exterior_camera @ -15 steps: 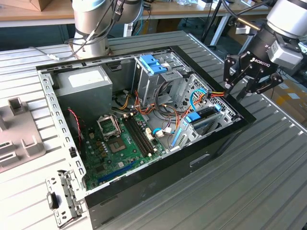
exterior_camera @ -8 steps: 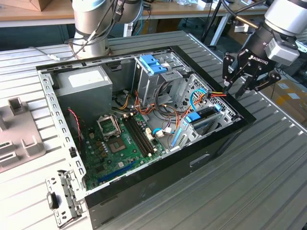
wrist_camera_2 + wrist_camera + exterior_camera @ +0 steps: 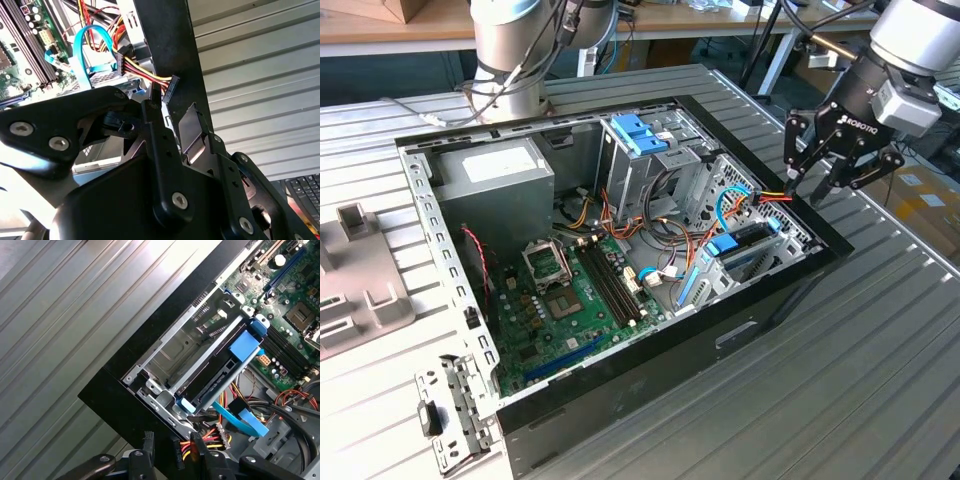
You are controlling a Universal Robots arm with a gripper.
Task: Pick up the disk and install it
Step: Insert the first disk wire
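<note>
looking left to right in the exterior view, i note the grey power supply (image 3: 505,172), the motherboard (image 3: 565,300), then the disk (image 3: 752,243) seated edge-on in its blue-trimmed bay at the case's (image 3: 650,385) corner on the exterior view's right. its long axis runs along the case's side wall, toward the corner. the gripper (image 3: 823,172) hangs just above that corner, fingers spread, holding nothing. the first wrist view shows the disk's (image 3: 212,377) dark edge beside an empty metal bay (image 3: 182,347); the second wrist view shows a black connector (image 3: 171,89) on red-yellow wires near the fingertips (image 3: 150,107).
</note>
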